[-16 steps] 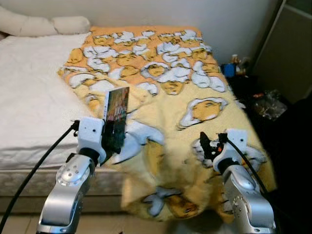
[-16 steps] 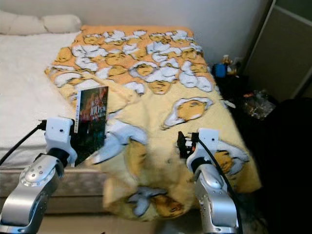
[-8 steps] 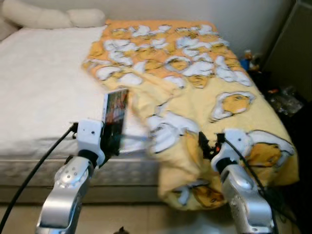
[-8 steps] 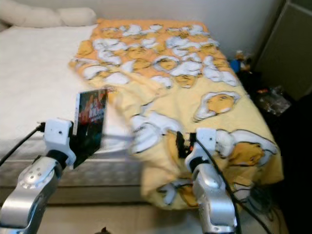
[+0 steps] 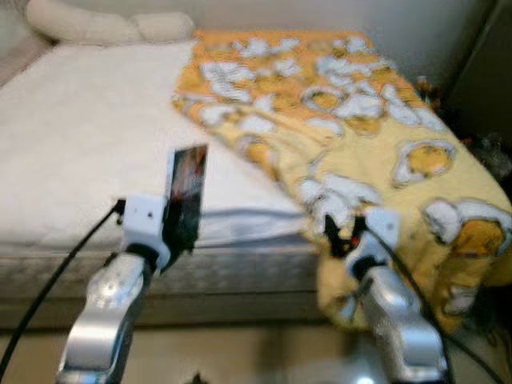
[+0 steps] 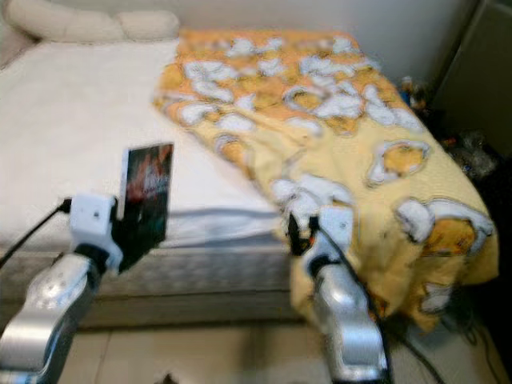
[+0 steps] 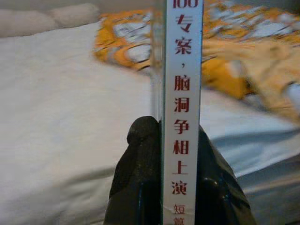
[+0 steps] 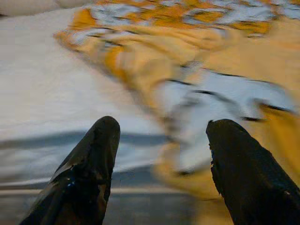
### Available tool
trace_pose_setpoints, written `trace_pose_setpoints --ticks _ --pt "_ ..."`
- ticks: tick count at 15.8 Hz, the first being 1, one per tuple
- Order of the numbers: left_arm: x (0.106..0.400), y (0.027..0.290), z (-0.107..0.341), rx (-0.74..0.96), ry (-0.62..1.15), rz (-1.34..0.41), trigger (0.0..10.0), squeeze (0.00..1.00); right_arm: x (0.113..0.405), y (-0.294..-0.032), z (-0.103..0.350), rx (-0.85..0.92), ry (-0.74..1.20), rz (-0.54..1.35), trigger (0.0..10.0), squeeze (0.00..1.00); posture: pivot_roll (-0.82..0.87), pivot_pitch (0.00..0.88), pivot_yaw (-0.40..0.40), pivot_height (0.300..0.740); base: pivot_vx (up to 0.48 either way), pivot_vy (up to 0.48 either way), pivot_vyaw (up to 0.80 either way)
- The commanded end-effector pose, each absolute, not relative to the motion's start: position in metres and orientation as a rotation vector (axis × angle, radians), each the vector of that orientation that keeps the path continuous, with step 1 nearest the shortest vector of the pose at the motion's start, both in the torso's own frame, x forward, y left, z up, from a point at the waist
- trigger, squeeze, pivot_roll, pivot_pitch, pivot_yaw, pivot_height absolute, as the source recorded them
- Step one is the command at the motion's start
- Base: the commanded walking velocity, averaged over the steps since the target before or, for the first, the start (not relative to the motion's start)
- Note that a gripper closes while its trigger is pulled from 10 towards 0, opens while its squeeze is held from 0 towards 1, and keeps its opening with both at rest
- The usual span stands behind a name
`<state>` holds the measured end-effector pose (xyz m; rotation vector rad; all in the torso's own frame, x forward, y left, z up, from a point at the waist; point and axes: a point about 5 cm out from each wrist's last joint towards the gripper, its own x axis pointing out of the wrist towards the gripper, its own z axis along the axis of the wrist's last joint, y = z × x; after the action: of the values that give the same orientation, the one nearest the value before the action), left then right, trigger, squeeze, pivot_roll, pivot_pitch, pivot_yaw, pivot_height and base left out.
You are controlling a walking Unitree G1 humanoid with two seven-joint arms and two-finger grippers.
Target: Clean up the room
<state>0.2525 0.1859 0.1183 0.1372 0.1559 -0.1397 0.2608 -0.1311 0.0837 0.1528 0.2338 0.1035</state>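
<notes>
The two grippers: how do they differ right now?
The left gripper is shut on an upright book, fingers pressed against its sides; the right gripper is open and holds nothing. The left is in front of the white mattress, the right in front of the yellow blanket. Both have two black fingers on silver arms.

You're looking at two silver, rounded metal forearms, each ending in a white boxy wrist block. A black cable runs from the left arm point(image 5: 108, 308) down and out of frame; another trails along the right arm point(image 5: 396, 316). The left gripper point(image 7: 180, 178) and right gripper point(image 8: 161, 171) each carry two long, glossy black fingers with rounded tips.
</notes>
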Motion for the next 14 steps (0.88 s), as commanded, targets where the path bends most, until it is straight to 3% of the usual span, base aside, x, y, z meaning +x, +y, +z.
trace_pose_setpoints --ticks 1,14 --pt "0.2555 0.1815 0.1283 0.142 0.104 -0.149 10.0 0.0 0.262 -0.1351 0.0882 0.136 0.212 0.093 10.0 0.0 0.01 0.0 0.015 0.74 0.0 0.465 0.0" --pt "0.2647 0.1841 0.1325 0.162 0.089 -0.15 10.0 0.0 0.2701 -0.1311 0.0909 0.114 0.187 0.103 10.0 0.0 0.02 0.0 0.018 0.74 0.0 0.466 0.0"
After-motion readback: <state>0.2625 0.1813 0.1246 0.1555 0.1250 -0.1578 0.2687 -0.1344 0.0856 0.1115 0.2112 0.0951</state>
